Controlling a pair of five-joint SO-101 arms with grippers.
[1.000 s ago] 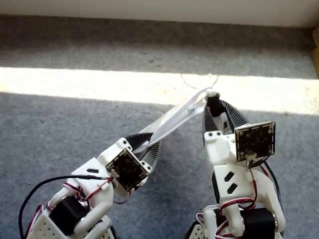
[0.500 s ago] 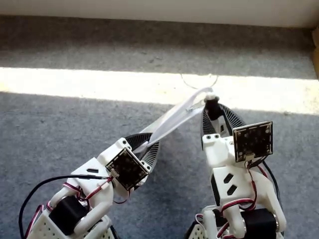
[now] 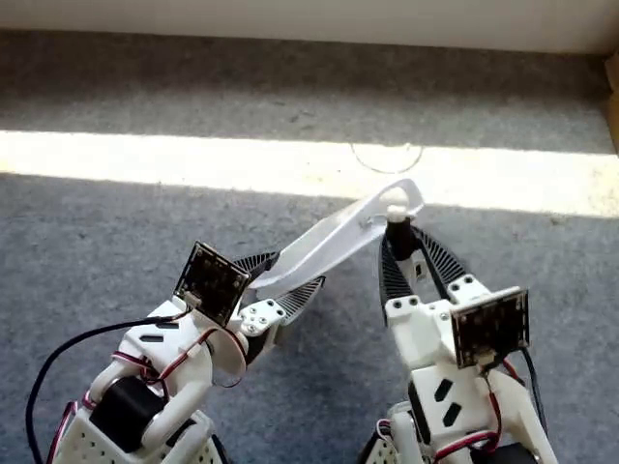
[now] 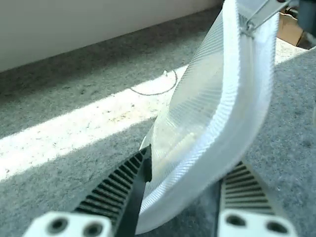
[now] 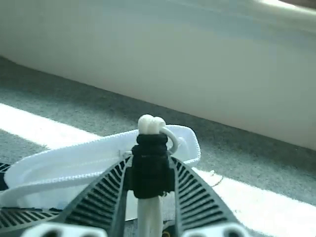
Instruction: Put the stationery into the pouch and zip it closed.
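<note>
High view: pouch (image 3: pixel 334 237) is strung mid-frame between both hands, running lower left to upper right. Left hand (image 3: pixel 288 277) is part open around the lower end. Right hand (image 3: pixel 398 232) is pinched together on the zipper pull (image 3: pixel 396 205) at the upper end, just below the sunlit strip (image 3: pixel 145 159) across the bench (image 3: pixel 97 251). A thin wire loop (image 3: pixel 387 159) lies on that strip just beyond the pouch; I see no contact.

Left wrist view adds detail the high view lacks. I get the pouch (image 4: pixel 212 113) wall up close, ribbed, translucent and bowed, seated between the ribbed fingers (image 4: pixel 121 195) of the left hand (image 4: pixel 190 163). The slider (image 4: pixel 252 22) sits at upper right of the frame. A pale stick-like shape (image 4: pixel 180 144) shows through the wall; I can't tell what it is, or whether the zip is fully run.

Right wrist view shows the zipper pull (image 5: pixel 151 123) end-on at frame centre: white knot over a black sleeve. The right hand (image 5: pixel 149 158) has its fingers (image 5: pixel 98 197) pressed in from both sides. The pouch (image 5: pixel 74 163) curves off to the left.
</note>
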